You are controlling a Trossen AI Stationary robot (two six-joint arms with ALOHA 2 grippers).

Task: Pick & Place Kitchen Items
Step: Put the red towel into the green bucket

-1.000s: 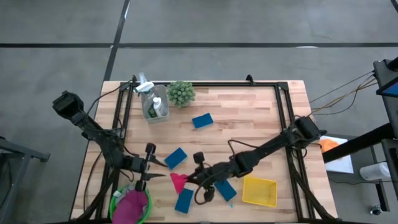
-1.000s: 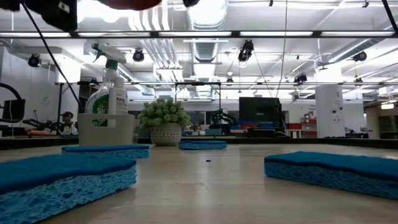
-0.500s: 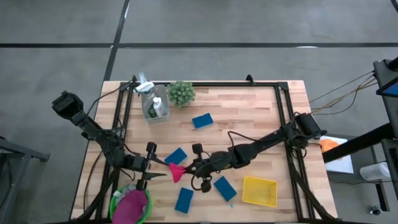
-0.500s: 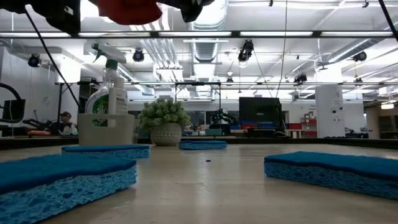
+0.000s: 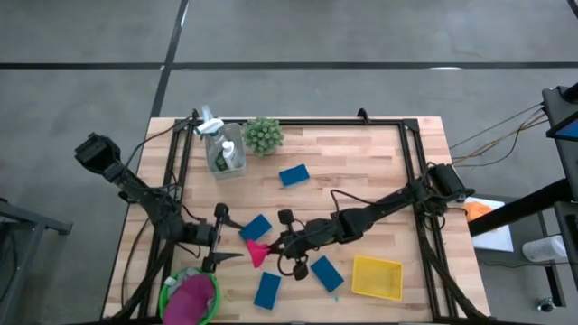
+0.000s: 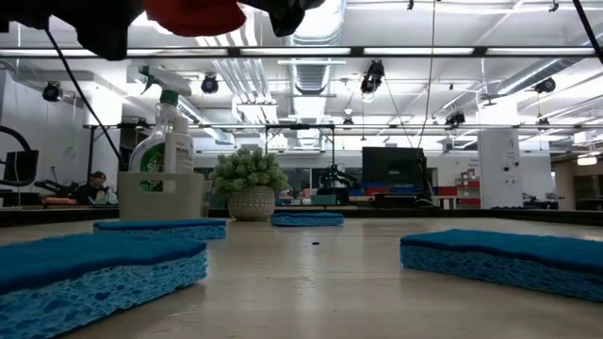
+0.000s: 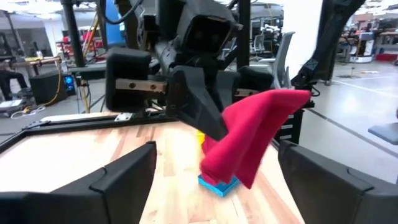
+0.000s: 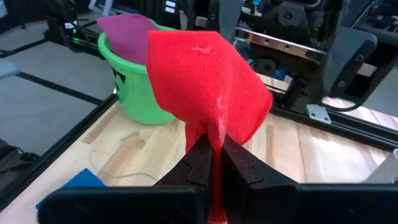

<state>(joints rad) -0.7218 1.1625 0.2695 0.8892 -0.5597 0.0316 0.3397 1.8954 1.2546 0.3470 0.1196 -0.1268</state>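
red cloth (image 5: pixel 257 252) in right gripper

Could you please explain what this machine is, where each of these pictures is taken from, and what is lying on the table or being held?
This is a two-armed robot working at a wooden table. One picture looks straight down from above, one looks level across the tabletop, and two come from cameras on the arms' wrists.

From above, the right gripper is shut on a red cloth lifted off the wood. The left gripper is open, facing the cloth close by, as if to receive it; that is only my guess.

On the table lie four blue sponges, a yellow tray, a small potted plant, a caddy with a spray bottle, and a green bucket holding a pink cloth.
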